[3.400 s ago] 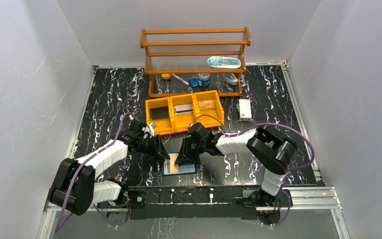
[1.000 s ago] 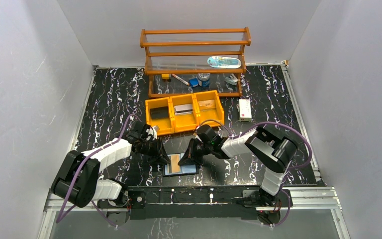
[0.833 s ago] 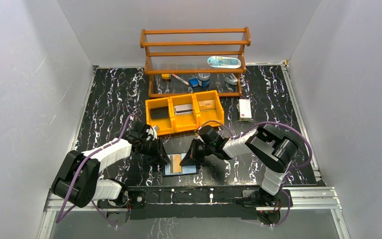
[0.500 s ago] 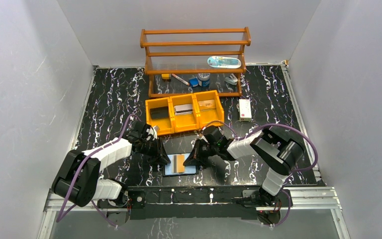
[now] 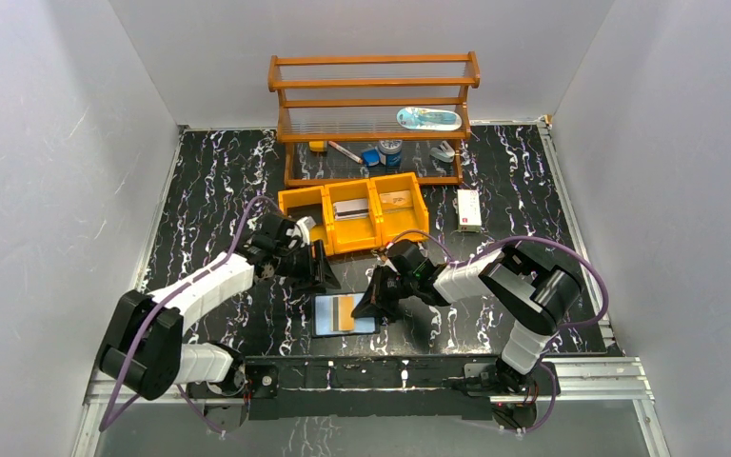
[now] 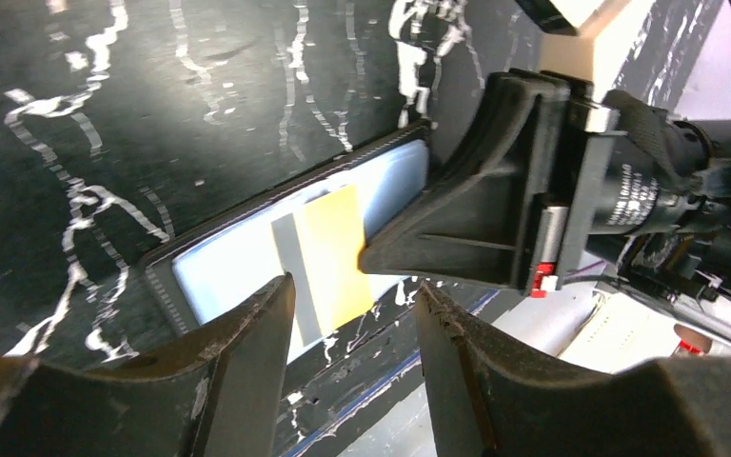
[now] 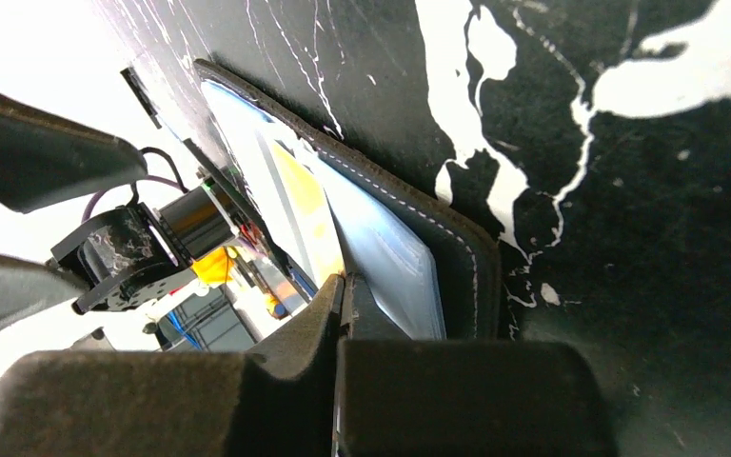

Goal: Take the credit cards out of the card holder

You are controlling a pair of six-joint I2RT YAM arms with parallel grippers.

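The card holder (image 5: 328, 319) lies open on the table near the front edge, black outside and pale blue-grey inside (image 6: 228, 276). A tan-yellow credit card (image 5: 345, 311) sticks partway out of its pocket toward the right. My right gripper (image 5: 371, 307) is low at the holder's right end, shut on the card's edge (image 7: 300, 190). In the right wrist view the right gripper (image 7: 341, 286) has no gap between its jaws. My left gripper (image 5: 320, 271) hovers behind and left of the holder, open and empty. In the left wrist view the left gripper (image 6: 354, 290) has the card (image 6: 333, 252) beyond it.
A yellow three-compartment bin (image 5: 357, 245) with small items stands just behind the grippers. Behind it is a wooden shelf rack (image 5: 371, 95) with small things on and under it. A white box (image 5: 468, 209) lies right of the bin. Grey walls enclose the table.
My left gripper has let go of the holder's left side, opened, and lifted back toward the bin. The right gripper has drawn the card a little further right.
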